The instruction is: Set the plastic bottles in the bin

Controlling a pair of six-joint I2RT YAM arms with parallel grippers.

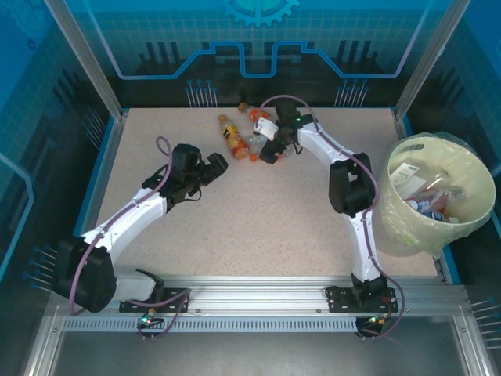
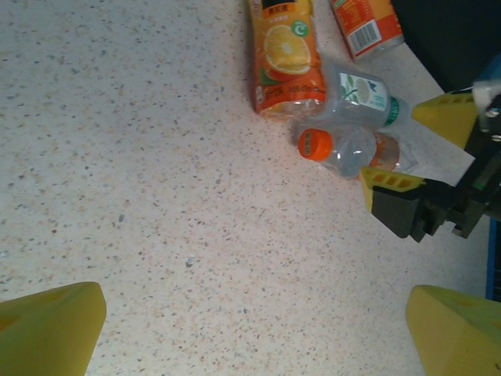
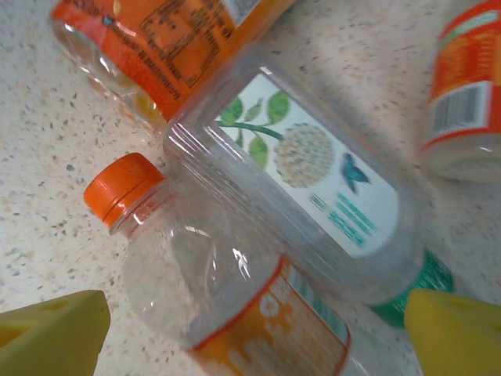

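Jaws spread wide, the right end effector [image 3: 254, 337] is poising over the orange-capped bottle [image 3: 196, 282] lying on the surface [image 3: 31, 196], likely to pinch it; the left end effector [image 1: 213, 166], likewise apart, is hovering nearby.

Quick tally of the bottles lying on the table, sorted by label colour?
Orange-label bottles: 3
White-label bottle, green cap: 1
Total: 4
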